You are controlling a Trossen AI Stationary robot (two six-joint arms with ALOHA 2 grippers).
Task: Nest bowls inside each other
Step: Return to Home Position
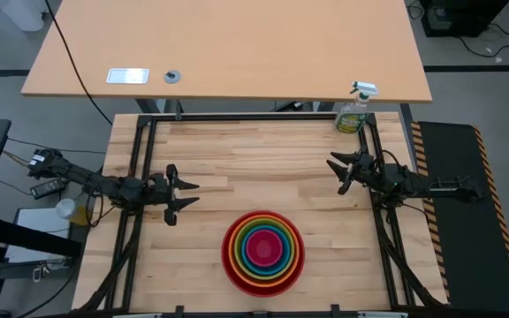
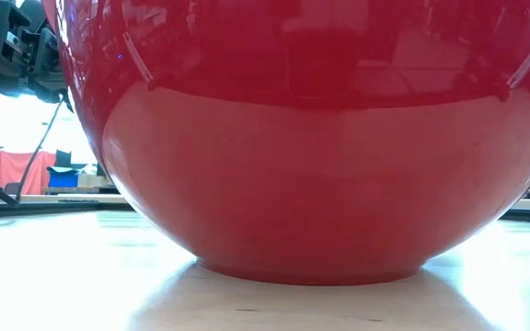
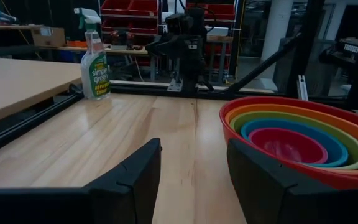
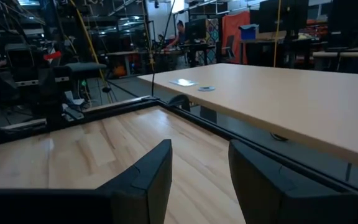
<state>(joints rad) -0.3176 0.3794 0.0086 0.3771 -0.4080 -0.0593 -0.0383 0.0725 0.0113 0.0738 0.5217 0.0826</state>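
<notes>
The bowls [image 1: 262, 251] stand nested near the table's front edge: red outermost, then orange, lime green, blue and pink-magenta in the middle [image 3: 288, 144]. The red bowl's base rests on the wood and its wall fills the low view [image 2: 320, 147]. My left gripper [image 1: 189, 194] hovers open at the table's left side, above and left of the stack. My right gripper [image 1: 335, 168] hovers open at the right side, behind the stack. Both point level and hold nothing.
A green spray bottle [image 1: 354, 112] with a white trigger stands at the table's far right corner. A larger desk [image 1: 228, 49] lies beyond the far edge. Bare wood spreads between the grippers and behind the bowls.
</notes>
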